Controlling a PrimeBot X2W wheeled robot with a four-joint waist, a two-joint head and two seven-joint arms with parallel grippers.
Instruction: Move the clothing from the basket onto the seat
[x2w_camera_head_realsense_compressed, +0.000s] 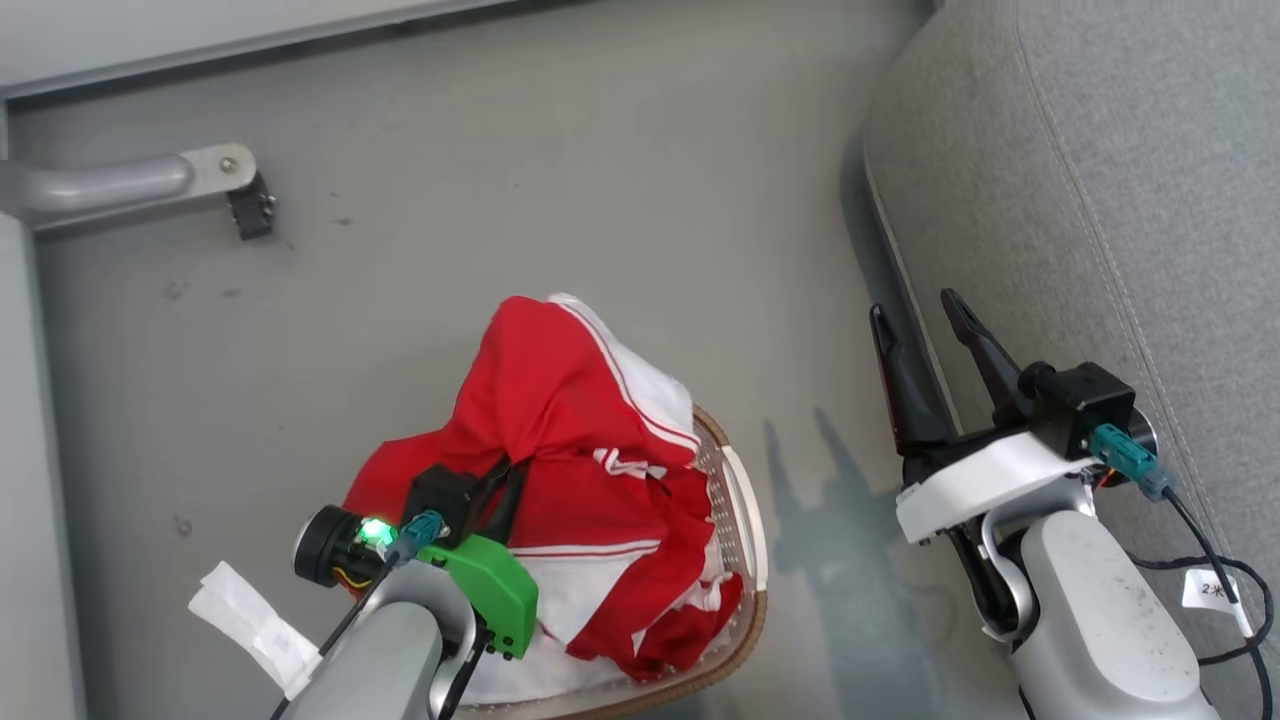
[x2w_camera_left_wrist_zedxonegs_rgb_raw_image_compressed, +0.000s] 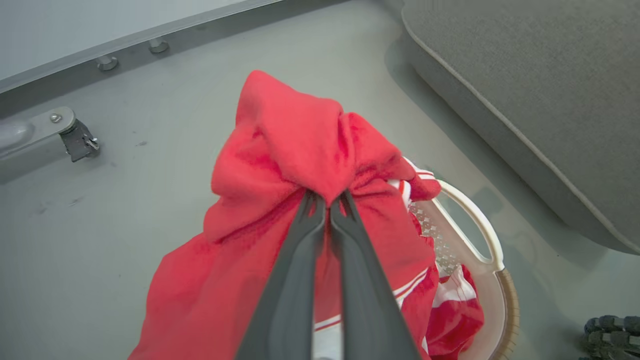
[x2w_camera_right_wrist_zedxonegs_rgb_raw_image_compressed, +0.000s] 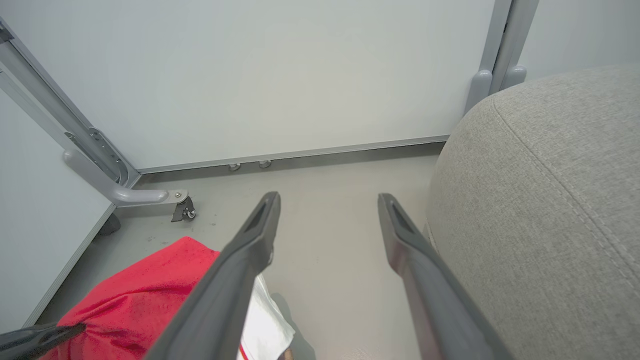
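**Lift High, Then Carry Right**

Begin at the far left with the grey floor (x2w_camera_head_realsense_compressed: 500, 150), smooth and lightly scuffed, and a metal castor bracket (x2w_camera_head_realsense_compressed: 245, 200) by the wall edge; nothing to handle there. Next, look to the left gripper (x2w_camera_left_wrist_zedxonegs_rgb_raw_image_compressed: 327, 202), clamped fully shut on a gathered peak of the red clothing (x2w_camera_head_realsense_compressed: 560, 400): soft, slightly napped fabric, trimmed with white stripes, draping in loose folds below the pinch and spilling past the left side of the basket (x2w_camera_head_realsense_compressed: 748, 545).

Judged as the lifting step, so raise straight up before travelling, high enough to draw every trailing hem off the rim; limp cloth, likely to drag and snag. Mind the striped folds lying in the basket's right half: impossible to tell whether part of the held piece or a separate one. Avoid any sideways tug, for fear of tipping or sliding the oval basket, light-looking white perforated plastic with a brown woven band.

Further right, note the right gripper (x2w_camera_head_realsense_compressed: 908, 305), spread wide and holding nothing, poised above the floor just beside the left edge of the seat (x2w_camera_head_realsense_compressed: 1100, 150); best kept out of the cloth's path. End at that seat: rounded, grey woven upholstery with stitched seams, no clothing on the visible part, a broad soft landing for a loose drop well inside its left edge.
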